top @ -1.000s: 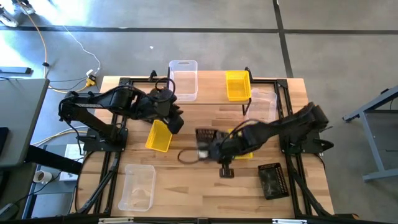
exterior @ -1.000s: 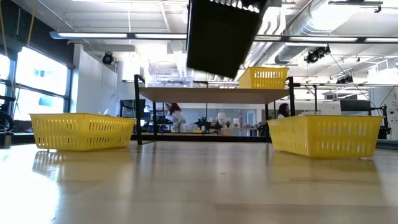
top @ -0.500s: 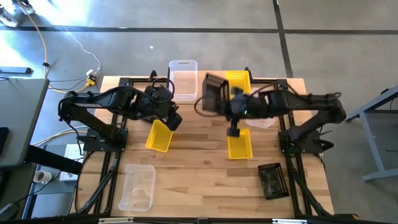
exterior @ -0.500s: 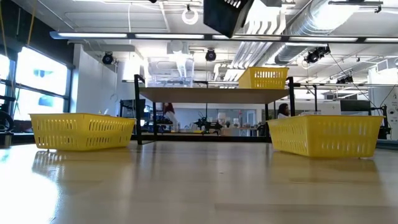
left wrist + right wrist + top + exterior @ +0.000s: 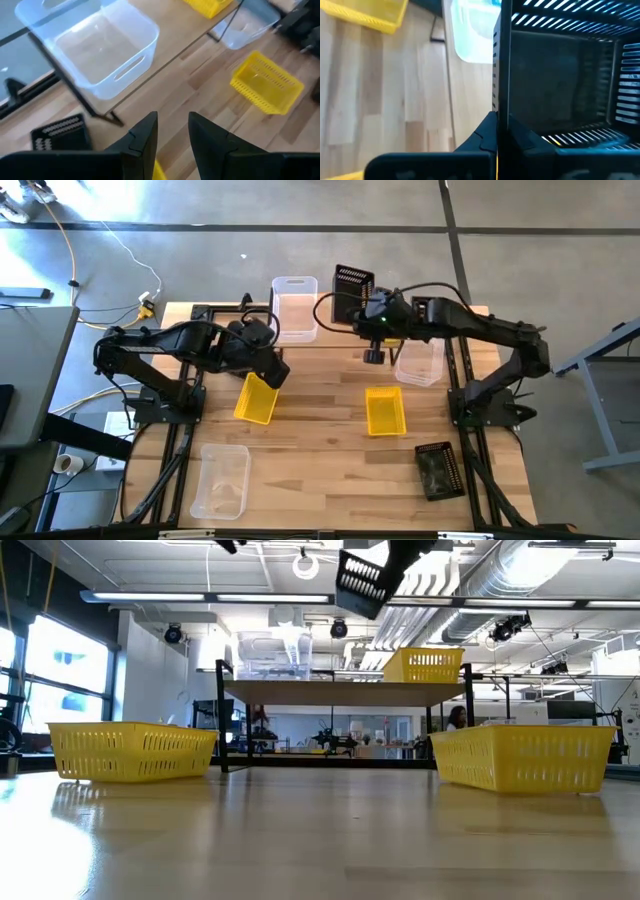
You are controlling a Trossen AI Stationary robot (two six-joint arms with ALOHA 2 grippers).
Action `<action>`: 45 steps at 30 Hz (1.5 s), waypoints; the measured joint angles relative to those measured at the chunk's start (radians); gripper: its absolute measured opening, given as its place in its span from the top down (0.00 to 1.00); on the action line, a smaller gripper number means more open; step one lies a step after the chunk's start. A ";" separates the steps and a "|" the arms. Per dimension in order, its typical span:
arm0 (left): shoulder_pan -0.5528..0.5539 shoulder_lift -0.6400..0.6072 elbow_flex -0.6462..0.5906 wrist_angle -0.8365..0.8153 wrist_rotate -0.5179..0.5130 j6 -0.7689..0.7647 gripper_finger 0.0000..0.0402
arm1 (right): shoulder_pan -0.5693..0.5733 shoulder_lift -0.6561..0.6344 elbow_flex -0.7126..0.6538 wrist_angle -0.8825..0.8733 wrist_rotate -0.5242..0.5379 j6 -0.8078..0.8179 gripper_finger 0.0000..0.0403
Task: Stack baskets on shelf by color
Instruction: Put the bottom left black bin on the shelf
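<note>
The black mesh basket (image 5: 352, 292) is hanging in the air at the upper middle of the high view, over the gap between the clear basket (image 5: 294, 307) and the yellow basket (image 5: 384, 328) on the shelf (image 5: 330, 345). A second ago it was low over the middle of the worktop (image 5: 320, 470); half a second ago it was passing the shelf's front edge. So the carry is nearly finished, and the free middle slot looks like the target for black.

It is being carried tilted, its opening turned partly sideways rather than straight up; in the low view (image 5: 365, 580) it is showing one corner dipped. Its long axis is running roughly up and down the high view, matching the shelf baskets, though levelling seems needed before release.

The right end effector (image 5: 500, 131) is clamping the basket's wall edge between its fingers. The left end effector (image 5: 172, 135), fingers parted and gripping nothing, is hovering at centre left near a yellow basket on the worktop (image 5: 256, 397).
</note>
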 joint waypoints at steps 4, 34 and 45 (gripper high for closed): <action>0.000 0.000 0.000 -0.083 0.000 -0.055 0.75 | -0.021 0.041 0.000 -0.030 -0.026 -0.029 1.00; 0.001 0.000 0.000 -0.190 -0.011 -0.081 0.75 | -0.096 0.280 0.000 -0.061 -0.079 -0.043 1.00; 0.001 0.000 0.000 -0.190 0.000 -0.075 0.75 | -0.095 0.280 0.000 -0.038 -0.079 -0.043 0.98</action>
